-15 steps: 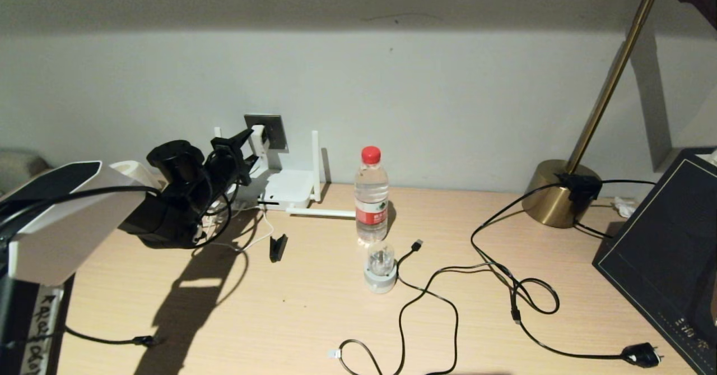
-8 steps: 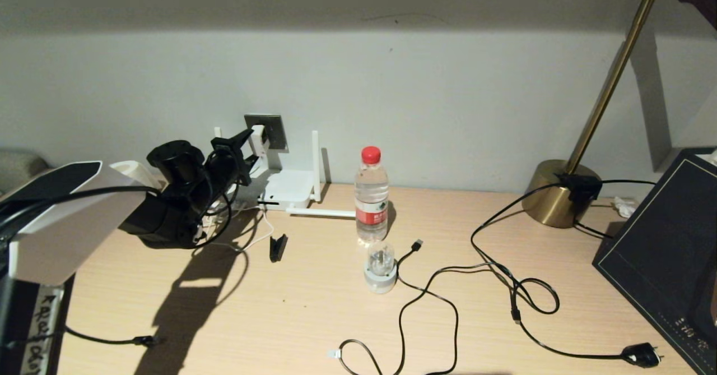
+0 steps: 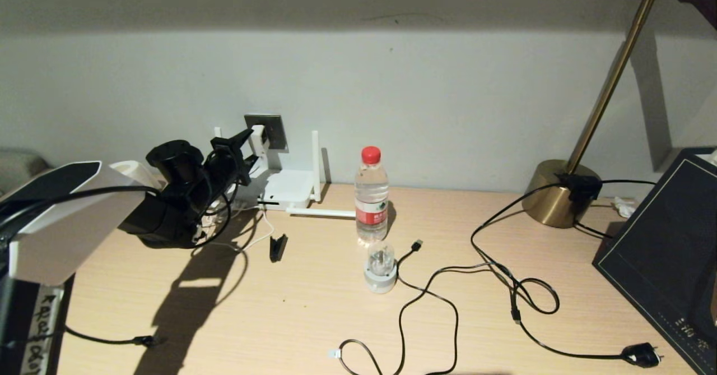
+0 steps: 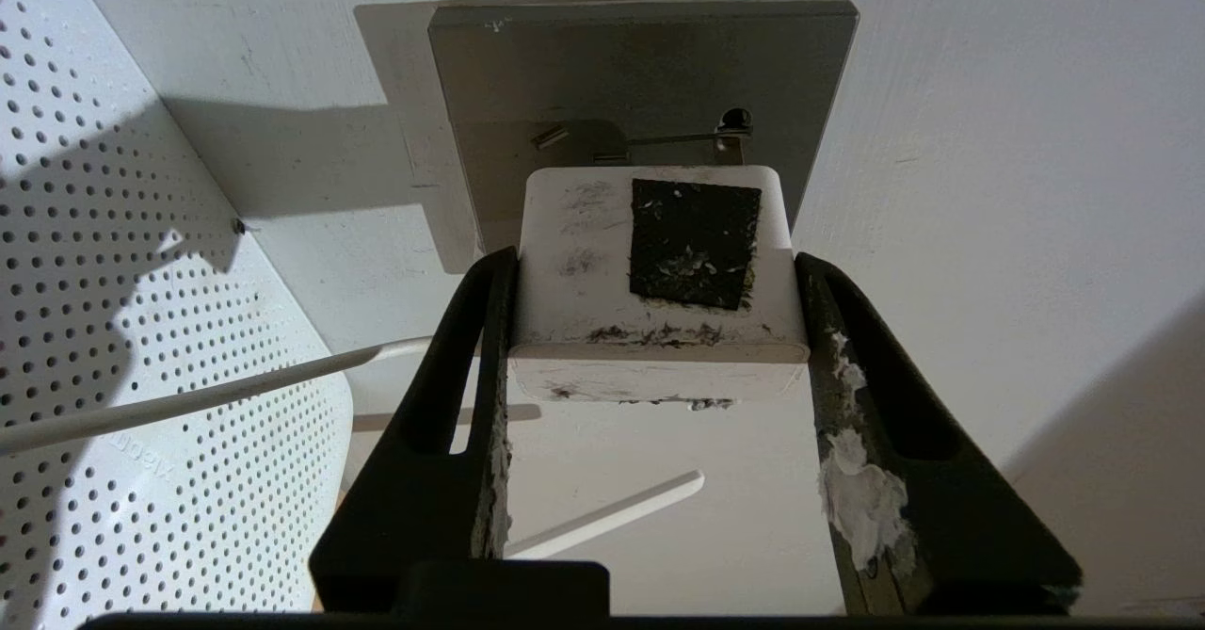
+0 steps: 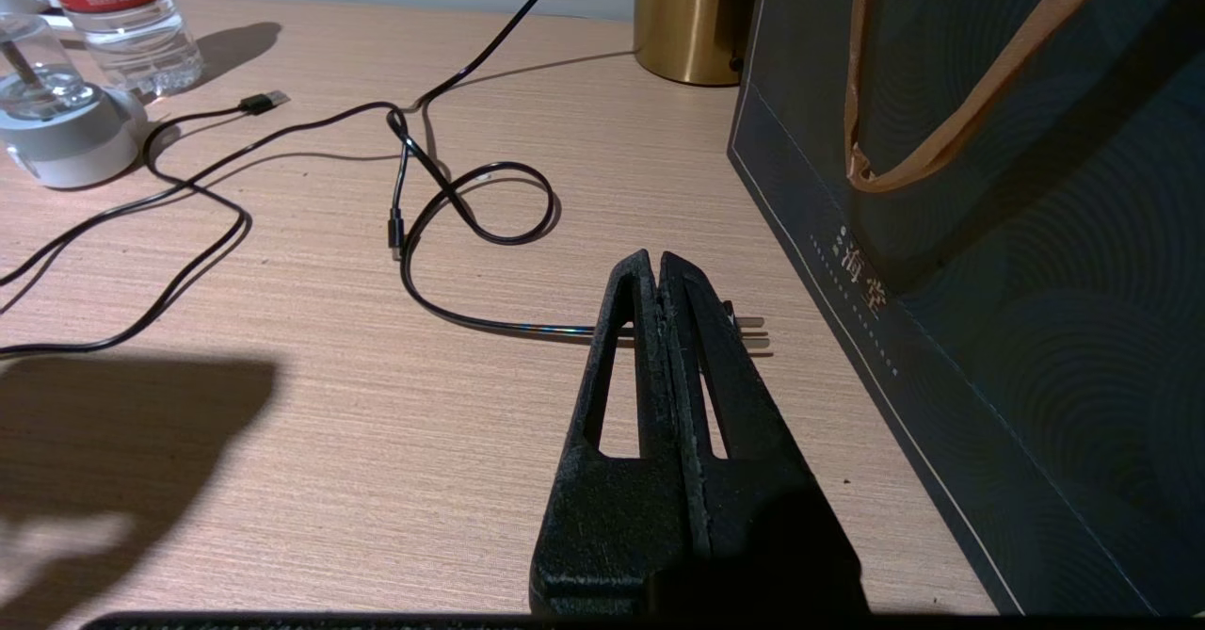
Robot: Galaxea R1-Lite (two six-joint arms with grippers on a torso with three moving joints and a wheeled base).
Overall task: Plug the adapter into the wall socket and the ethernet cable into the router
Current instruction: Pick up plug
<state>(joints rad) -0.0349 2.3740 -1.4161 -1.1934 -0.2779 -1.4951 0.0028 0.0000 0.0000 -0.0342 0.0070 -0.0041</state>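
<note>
Wooden desk [image 3: 313, 308] against a pale wall, lit from the left. Router [image 3: 288, 191] lies flat at the wall's foot, one antenna upright, one flat along the desk. Wall socket [image 4: 650, 84] above it. My left gripper [image 4: 654, 267] clamps the adapter [image 4: 659, 277] by its two sides, long axis running straight at the socket plate, its front end at the plate, prongs hidden. Ethernet cable [image 3: 400, 330] loops across the front of the desk, clear plug lying near the front edge. My right gripper [image 5: 659, 267], fingers pressed together and empty, hovers beside a dark bag [image 5: 988, 234].
</note>
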